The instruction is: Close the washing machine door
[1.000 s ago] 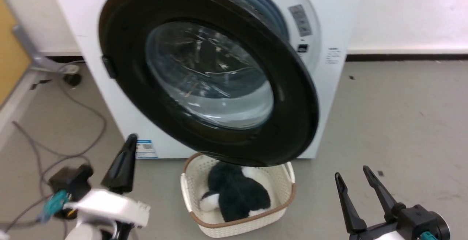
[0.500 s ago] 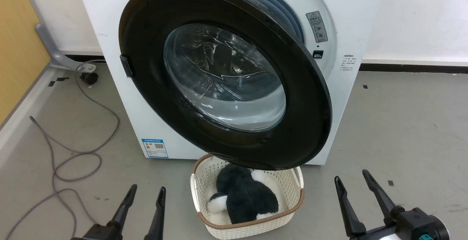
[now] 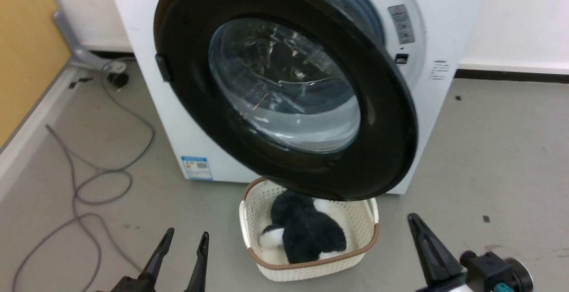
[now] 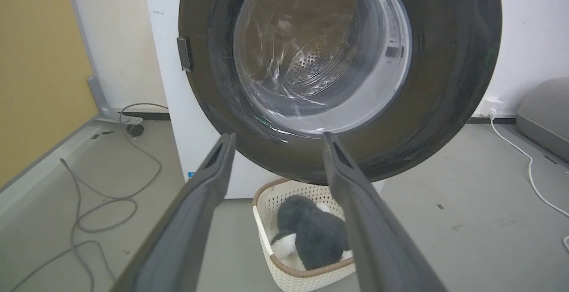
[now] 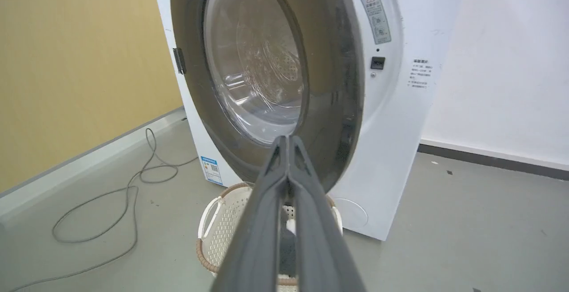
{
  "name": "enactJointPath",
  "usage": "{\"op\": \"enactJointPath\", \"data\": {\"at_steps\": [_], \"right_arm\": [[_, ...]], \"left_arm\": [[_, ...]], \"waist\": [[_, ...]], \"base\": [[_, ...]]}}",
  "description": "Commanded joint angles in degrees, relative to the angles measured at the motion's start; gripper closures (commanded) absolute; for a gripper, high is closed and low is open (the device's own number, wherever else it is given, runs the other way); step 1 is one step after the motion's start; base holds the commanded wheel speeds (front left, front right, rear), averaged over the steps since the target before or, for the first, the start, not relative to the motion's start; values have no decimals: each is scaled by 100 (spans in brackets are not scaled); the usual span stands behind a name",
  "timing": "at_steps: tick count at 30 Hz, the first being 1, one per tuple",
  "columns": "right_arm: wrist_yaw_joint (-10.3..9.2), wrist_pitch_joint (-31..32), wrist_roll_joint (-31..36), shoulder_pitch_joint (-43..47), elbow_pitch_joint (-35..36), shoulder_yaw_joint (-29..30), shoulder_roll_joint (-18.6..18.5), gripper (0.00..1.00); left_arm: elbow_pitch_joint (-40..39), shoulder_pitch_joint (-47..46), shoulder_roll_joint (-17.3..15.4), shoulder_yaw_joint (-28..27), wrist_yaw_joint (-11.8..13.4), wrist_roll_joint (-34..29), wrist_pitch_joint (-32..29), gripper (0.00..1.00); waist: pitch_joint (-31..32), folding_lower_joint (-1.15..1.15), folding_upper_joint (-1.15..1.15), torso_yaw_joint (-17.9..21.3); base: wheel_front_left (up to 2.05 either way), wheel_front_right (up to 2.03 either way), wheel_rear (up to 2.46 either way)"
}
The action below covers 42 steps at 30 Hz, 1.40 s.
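The left hand (image 3: 187,233) hangs low over the grey floor (image 3: 489,150) with its two dark fingers spread and nothing between them. The right hand (image 3: 415,221) sits off to the other side at about the same height, its fingers pressed together to a single point and also holding nothing. Between the two hands and a little ahead of their fingertips, a cream perforated basket (image 3: 284,275) with a brown rim stands on the floor. It holds a black and white plush toy (image 3: 306,236). Off to the outer side of the left hand, a grey cable (image 3: 89,181) loops across the floor. Just past the basket and above it is the washing machine door (image 3: 284,87), a wide black ring around a bulging clear glass bowl. It stands open, swung out from the front of the white washing machine (image 3: 146,52), with its lowest edge overhanging the far side of the basket. On the right hand's side, the door's rim stands clear of the machine, and in that gap the grey gasket (image 3: 355,12) shows. In the left wrist view the perforated steel drum (image 4: 311,61) shows through the glass, straight ahead of the spread fingers. A blue-white sticker (image 3: 197,168) sits low on the machine's front, ahead of the left hand. Farthest off, a white wall (image 3: 524,16) rises behind the machine.
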State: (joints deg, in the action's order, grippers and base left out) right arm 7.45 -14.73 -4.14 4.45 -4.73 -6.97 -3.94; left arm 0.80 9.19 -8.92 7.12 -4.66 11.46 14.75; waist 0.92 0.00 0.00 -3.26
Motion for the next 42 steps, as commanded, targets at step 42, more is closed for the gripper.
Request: {"op": "enactJointPath", "data": {"at_steps": [42], "right_arm": [[3, 632, -1866, -5668, -3038, -650, -2625, 100]], "left_arm": [[-76, -1327, 596, 106, -257, -314, 25, 0]], "waist": [[-2483, 0, 0, -1068]], "base": [[0, 0, 0]]}}
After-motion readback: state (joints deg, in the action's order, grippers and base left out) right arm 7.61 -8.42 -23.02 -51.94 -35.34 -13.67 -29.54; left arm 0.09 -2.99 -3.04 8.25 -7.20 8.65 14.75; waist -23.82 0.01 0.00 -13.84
